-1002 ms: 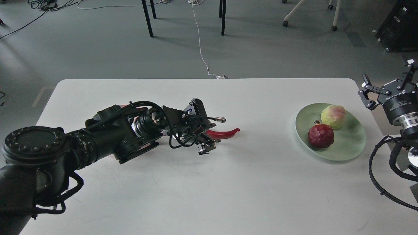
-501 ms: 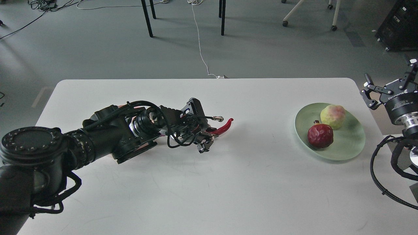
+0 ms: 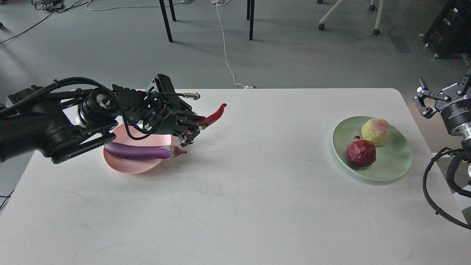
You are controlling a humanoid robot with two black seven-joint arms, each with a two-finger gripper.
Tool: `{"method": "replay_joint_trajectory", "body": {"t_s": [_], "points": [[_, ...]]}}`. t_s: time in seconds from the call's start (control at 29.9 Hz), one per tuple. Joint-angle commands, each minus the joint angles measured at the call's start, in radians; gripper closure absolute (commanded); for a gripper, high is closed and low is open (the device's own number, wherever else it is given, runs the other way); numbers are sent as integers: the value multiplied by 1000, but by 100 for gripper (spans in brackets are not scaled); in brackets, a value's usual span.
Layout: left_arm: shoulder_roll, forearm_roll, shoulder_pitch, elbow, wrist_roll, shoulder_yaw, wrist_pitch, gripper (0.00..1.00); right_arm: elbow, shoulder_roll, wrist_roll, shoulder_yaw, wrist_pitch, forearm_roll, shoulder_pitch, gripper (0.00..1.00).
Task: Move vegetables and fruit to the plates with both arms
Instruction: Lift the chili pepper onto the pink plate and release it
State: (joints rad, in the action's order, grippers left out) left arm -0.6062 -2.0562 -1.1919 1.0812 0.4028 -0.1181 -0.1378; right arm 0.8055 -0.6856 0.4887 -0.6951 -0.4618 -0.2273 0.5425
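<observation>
My left gripper (image 3: 193,127) is shut on the red chili pepper (image 3: 213,115) and holds it in the air above the table, just right of the pink plate (image 3: 127,165). The purple eggplant (image 3: 141,151) lies across that plate, its cap poking over the right rim. On the mint green plate (image 3: 393,162) at the right sit the yellow-green fruit (image 3: 375,131) and the dark red fruit (image 3: 361,152). My right gripper (image 3: 439,97) is open and empty, raised beside the table's right edge, beyond the green plate.
The white table (image 3: 235,206) has a rounded far edge. Beyond it are chair legs, a white cable on the grey floor (image 3: 226,55) and a black case (image 3: 450,27) at the far right. My right arm's looped cables hang off the table's right side.
My left arm lifted the chili off the table and swung up and left toward the pink plate, uncovering plate and eggplant. My right gripper drew back a little to the right.
</observation>
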Motion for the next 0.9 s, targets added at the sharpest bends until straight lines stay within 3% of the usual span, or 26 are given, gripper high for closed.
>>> {"method": "replay_joint_trajectory", "body": {"t_s": [0.0,0.47,0.53,0.6,0.63,0.87], "points": [[-92,-5,17,-12,-2,-6,-2,85,1,8,0,0,3,0,1,2],[-101,-59,123,-130,-5,-3,0,76,0,1,0,3,0,0,14,2],[-99,-58,124,-130,-7,-3,1,64,0,3,0,3,0,0,13,2],[-99,-56,127,-130,-5,-2,3,39,1,8,0,5,2,0,13,2],[-99,-56,127,-130,-4,-2,3,34,1,9,0,3,2,-1,13,2],[-109,-29,124,-127,1,18,6,27,-2,5,0,5,2,0,11,2]]}}
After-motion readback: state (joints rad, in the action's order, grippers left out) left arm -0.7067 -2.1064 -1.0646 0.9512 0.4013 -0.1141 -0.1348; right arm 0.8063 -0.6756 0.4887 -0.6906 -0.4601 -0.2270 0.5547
